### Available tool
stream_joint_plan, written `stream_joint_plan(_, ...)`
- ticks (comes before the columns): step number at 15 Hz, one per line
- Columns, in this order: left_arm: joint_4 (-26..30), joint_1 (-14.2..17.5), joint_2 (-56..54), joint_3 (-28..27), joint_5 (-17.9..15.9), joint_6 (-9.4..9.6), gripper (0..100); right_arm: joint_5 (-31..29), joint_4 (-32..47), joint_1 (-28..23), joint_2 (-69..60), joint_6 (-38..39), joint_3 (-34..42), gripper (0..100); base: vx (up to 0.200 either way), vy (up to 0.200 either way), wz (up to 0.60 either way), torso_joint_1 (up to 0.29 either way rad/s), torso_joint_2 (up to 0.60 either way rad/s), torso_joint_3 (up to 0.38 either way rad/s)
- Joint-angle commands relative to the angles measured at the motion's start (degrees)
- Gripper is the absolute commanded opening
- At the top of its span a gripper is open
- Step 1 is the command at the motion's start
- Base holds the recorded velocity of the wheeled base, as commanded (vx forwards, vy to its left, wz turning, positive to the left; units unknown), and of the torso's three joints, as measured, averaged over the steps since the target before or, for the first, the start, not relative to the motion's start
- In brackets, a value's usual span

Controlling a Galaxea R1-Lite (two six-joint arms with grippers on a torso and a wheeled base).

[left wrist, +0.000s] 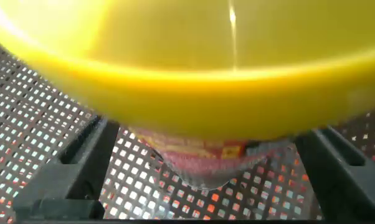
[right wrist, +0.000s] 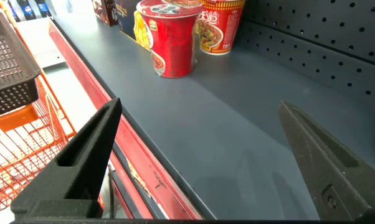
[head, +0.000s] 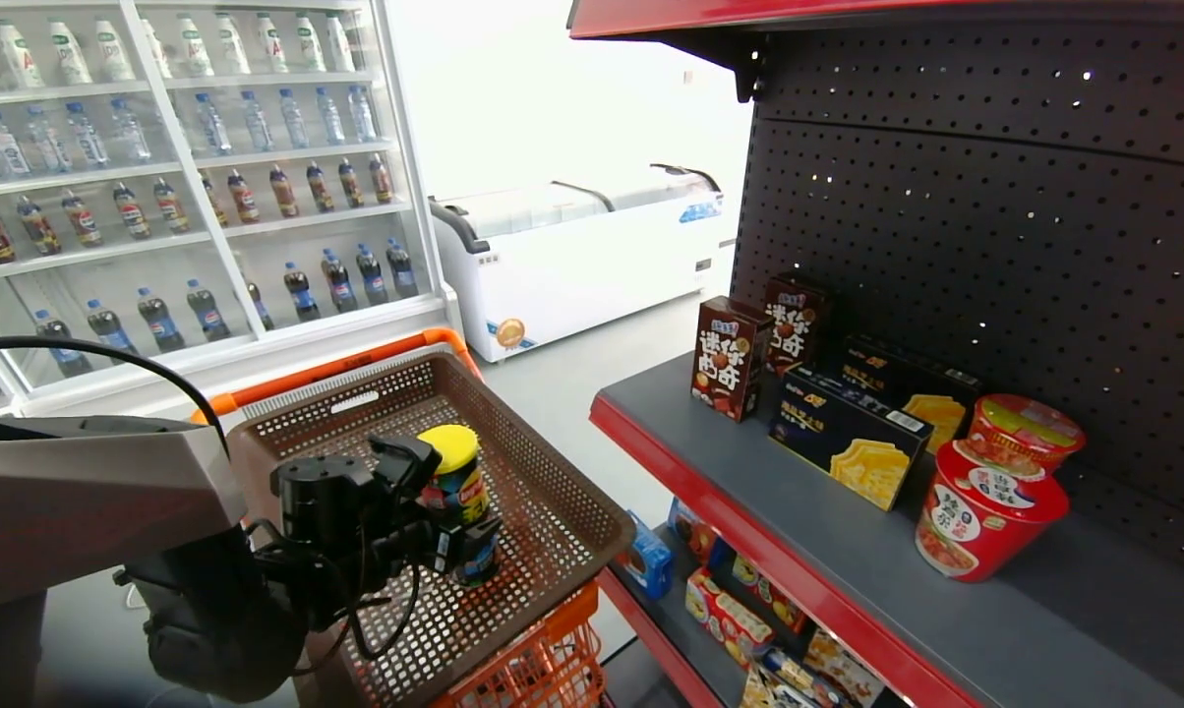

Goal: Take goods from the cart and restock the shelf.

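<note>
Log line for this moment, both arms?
stage: pick | left pincer: at yellow-lidded jar in cart basket, open | right pincer: open, empty, above shelf

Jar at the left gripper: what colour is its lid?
Yellow. The lid of the jar shows best in the left wrist view.

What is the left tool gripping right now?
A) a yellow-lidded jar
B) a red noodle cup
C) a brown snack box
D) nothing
D: in the head view the left tool is open around the yellow-lidded jar over the brown cart basket; the left wrist view shows the yellow lid up close.
</note>
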Motion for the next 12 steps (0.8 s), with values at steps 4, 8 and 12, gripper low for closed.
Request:
stream_joint_plan(4, 0.5, -0.1, -0.1, -1.7, 0.0, 0.15, 0, 0.0, 0.0, 0.0, 0.0, 0.0, 0.0, 100, 0.0, 0.0, 0.0, 0.0, 0.0, 0.0)
stream_joint_plan(8, 0.8, -1.9, -4.4, 0.1, 1.2, -0.03, 0, 0.0, 0.0, 0.0, 0.0, 0.0, 0.0, 100, 0.0, 0.0, 0.0, 0.0, 0.0, 0.0)
stream_joint_plan(12, 6.5, -1.1, -14.9, 0.6, 6.9, -0.64, 0, 0.0, 0.0, 0.0, 0.0, 0.0, 0.0, 100, 0.0, 0.0, 0.0, 0.0, 0.0, 0.0)
